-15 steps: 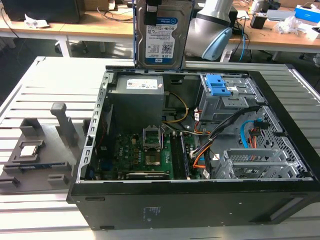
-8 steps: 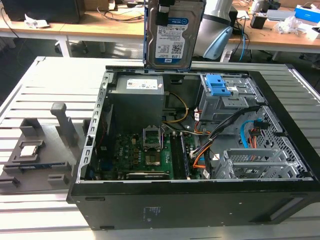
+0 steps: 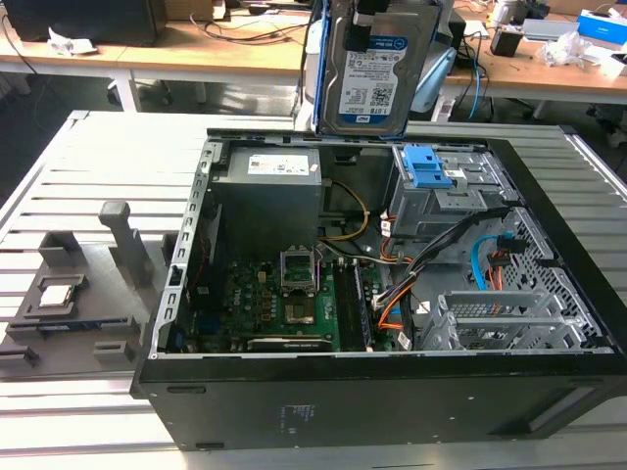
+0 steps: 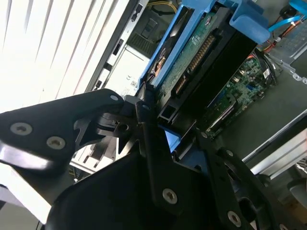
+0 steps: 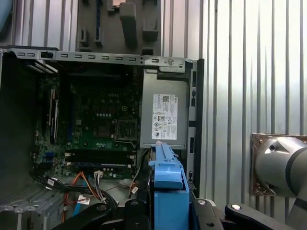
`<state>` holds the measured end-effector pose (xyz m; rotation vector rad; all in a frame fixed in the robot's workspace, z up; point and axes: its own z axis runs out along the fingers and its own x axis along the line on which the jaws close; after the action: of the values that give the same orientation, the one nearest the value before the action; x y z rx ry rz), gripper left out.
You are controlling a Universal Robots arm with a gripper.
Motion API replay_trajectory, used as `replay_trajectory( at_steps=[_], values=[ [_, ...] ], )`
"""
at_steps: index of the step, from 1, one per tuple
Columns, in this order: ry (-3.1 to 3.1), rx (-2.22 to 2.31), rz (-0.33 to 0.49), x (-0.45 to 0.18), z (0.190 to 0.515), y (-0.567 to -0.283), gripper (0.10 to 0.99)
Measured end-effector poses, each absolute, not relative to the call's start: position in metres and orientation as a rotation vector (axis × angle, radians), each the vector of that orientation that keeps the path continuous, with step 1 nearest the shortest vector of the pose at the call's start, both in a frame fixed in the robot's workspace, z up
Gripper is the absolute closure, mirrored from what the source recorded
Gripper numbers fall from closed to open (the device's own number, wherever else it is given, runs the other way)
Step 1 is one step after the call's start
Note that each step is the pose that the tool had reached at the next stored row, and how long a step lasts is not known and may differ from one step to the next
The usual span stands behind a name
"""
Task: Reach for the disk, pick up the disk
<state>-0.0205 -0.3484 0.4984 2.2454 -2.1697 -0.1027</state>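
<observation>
Disk (image 3: 375, 69), a flat rectangular slab of silver metal, is held upright above the rear edge of the open case (image 3: 343, 397), clear of everything inside it. Its face is covered by a white and blue barcode label, and a blue plastic bracket (image 3: 318, 69) is clipped along its side. In the second wrist view the green circuit-board underside of the disk (image 4: 201, 52) is seen, framed by the same glossy blue plastic. The gripper (image 4: 168, 120) is clamped on the disk's end, its matte black bolted fingers (image 4: 146, 129) pressed against opposite sides. The black sheet-metal case is laid on its side on a ribbed grey metal table (image 3: 88, 176). A boxy grey power supply (image 3: 269, 191) with a white sticker is seen inside it, beside a green motherboard (image 3: 284, 304) with an empty square socket. A perforated steel drive cage (image 3: 446, 201) with a blue latch (image 3: 431, 166) is set near the exterior view's right, with orange and blue cables below it. A grey moulded fixture (image 3: 118, 284) is set on the table beside the case, and a square silver chip (image 3: 59, 292) is seated in it.
</observation>
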Motion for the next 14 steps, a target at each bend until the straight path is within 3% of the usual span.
replay_trajectory(
  at_steps=[14],
  values=[
    [-2.17,2.245,-0.102,-0.019,0.498,-0.36,0.722]
  ],
)
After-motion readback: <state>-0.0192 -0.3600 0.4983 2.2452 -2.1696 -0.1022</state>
